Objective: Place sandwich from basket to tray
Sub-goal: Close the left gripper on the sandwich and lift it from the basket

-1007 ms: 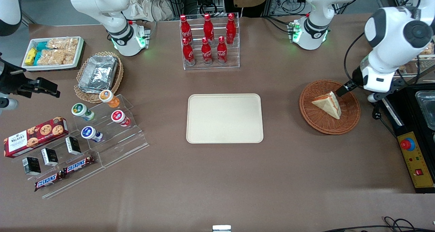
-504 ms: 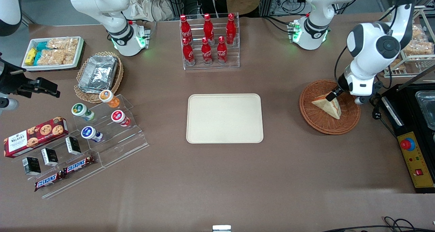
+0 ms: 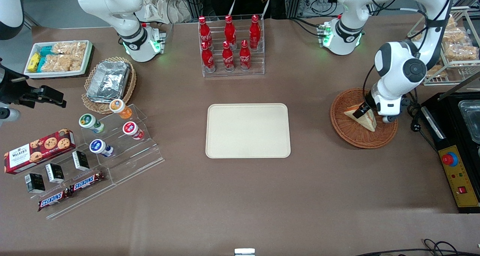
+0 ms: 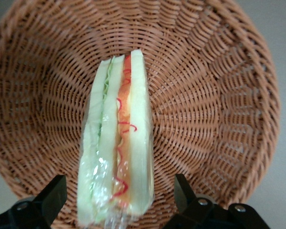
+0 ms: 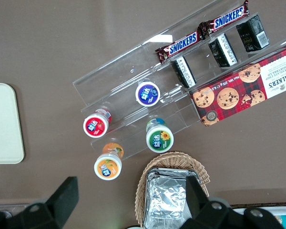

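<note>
1. Wicker basket (image 3: 363, 118), reddish-brown, round & shallow, sits toward the working arm's end of the table; the sandwich (image 3: 362, 116) lies in it, not yet lifted.
2. Gripper (image 4: 119, 202) is low over the sandwich, fingers spread wide: one black fingertip (image 4: 50, 195) on each side of the wedge, w/ a gap showing on both sides. Nothing gripped.
3. Step in hand (judged): pre-grasp, approach nearly done. Fingers straddle the bread faces, so closing would squeeze across the layers.
4. Next move prob. calls for: a little more descent, a gentle close on the two bread faces, a straight lift clear of the basket rim, then a carry to the tray (image 3: 248, 130), which lies flat near mid-table, well apart from the basket.
5. Sandwich, look: triangular wedge standing on edge; pale white bread outside, green layer on one side, orange-red layer w/ red squiggles on the other, all visible at the cut edge. Glossy clear film appears to wrap it, so the surface may be slippery.
6. Risk (judged): soft bread may deform if the grip is too hard.
</note>
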`<control>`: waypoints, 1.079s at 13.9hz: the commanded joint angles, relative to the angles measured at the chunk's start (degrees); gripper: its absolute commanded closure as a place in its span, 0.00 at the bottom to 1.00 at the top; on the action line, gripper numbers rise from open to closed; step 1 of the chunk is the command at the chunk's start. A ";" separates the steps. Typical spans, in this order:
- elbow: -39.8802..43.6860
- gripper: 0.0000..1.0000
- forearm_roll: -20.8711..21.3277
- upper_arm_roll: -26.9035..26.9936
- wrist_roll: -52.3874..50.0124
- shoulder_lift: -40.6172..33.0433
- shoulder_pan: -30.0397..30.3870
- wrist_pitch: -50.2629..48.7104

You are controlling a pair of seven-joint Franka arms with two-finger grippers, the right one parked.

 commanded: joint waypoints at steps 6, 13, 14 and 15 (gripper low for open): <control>0.22 0.41 -0.09 -0.13 -5.90 4.23 0.21 4.63; 1.97 0.68 0.87 -0.13 -5.57 0.81 -0.14 -0.18; 2.85 0.68 1.14 -0.13 -5.39 -0.16 -0.14 -3.17; 3.90 0.68 1.14 -0.13 -5.13 -1.30 -0.14 -5.72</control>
